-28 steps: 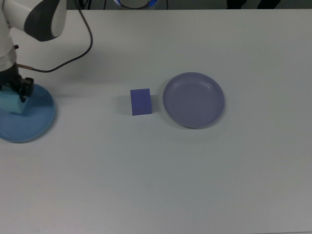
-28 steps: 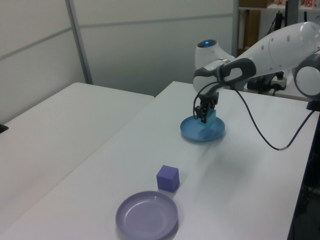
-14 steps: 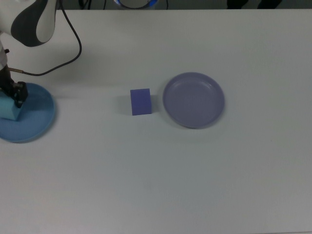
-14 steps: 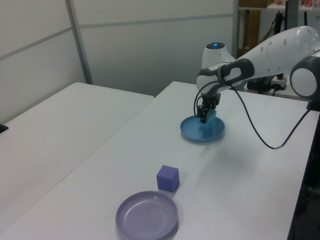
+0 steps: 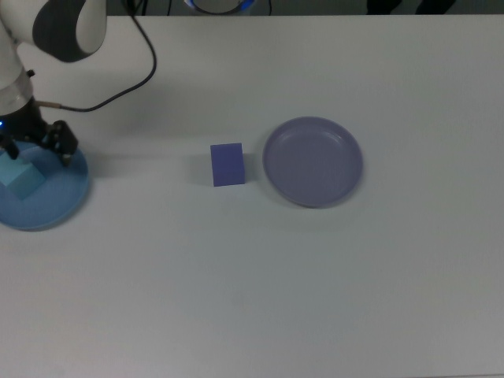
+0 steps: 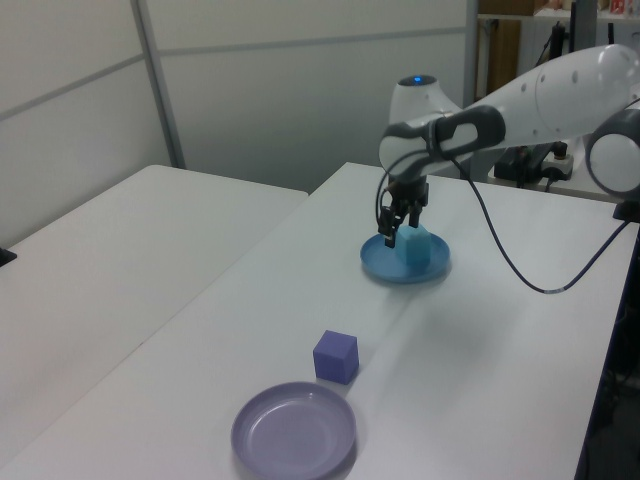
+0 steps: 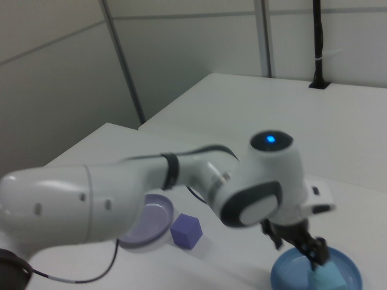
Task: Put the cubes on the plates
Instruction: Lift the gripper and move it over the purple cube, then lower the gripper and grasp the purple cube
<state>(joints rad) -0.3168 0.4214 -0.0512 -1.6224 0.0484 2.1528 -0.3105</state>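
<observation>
The white table has a matte, bare top and runs away from the camera in the left view. On the left view's left, a second white table stands beside it, with a narrow dark gap between the two. Behind both runs a pale grey panelled wall, split by a slanted metal post and a thin horizontal rail. In the left view's far right corner there is a shelf holding blurred items. In the right view the same grey panels show, with a black pole standing on the far table. The light is even and soft.
</observation>
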